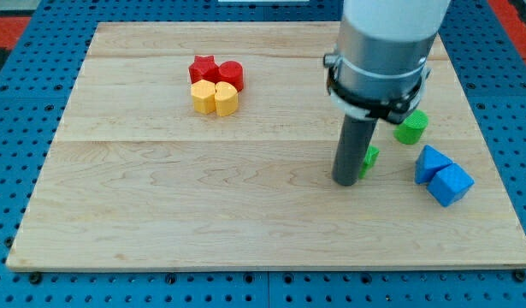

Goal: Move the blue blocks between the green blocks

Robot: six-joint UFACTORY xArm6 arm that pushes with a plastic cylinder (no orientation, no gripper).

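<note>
Resting on the board, my tip (346, 181) sits at the foot of the dark rod, with no jaws to spread or clench, so it grasps nothing and can only shove. A small green block (369, 157) is touching or just beside the rod at about three o'clock, mostly hidden behind it, so I cannot make out its shape. A second green block (410, 127), round-looking, lies up at about two o'clock, partly under the arm's grey collar. The two blue blocks (441, 174) sit touching each other at three o'clock from my tip, beyond the near green one and not yet between the greens.

My worry: any sweep toward three o'clock would drag the hidden green block along and close the gap I need. The blue pair could also split or slide off the near board edge.

Well apart, at ten o'clock, red blocks (216, 70) and yellow blocks (215, 97) huddle together. The wooden board (177, 205) lies on a blue pegboard table (14, 171).
</note>
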